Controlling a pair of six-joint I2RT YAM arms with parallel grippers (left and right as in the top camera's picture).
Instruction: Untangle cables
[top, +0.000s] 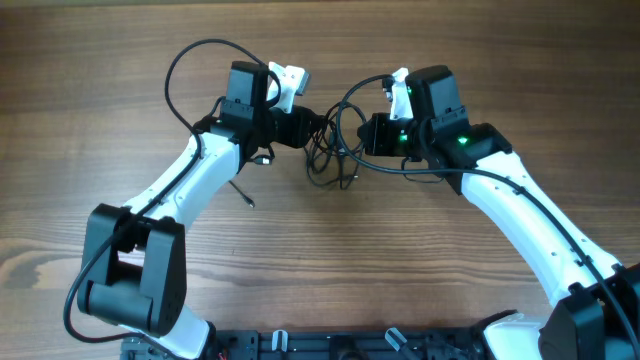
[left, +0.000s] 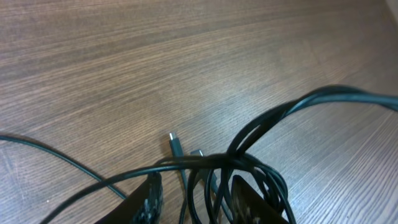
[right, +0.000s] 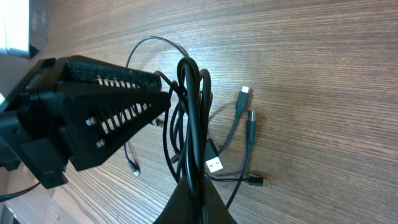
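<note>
Cables bunched between both grippers, right gripper clamped on them (left gripper still closing)

Not finding any readable text, labels, brands, numbers or signs in any view.
</note>
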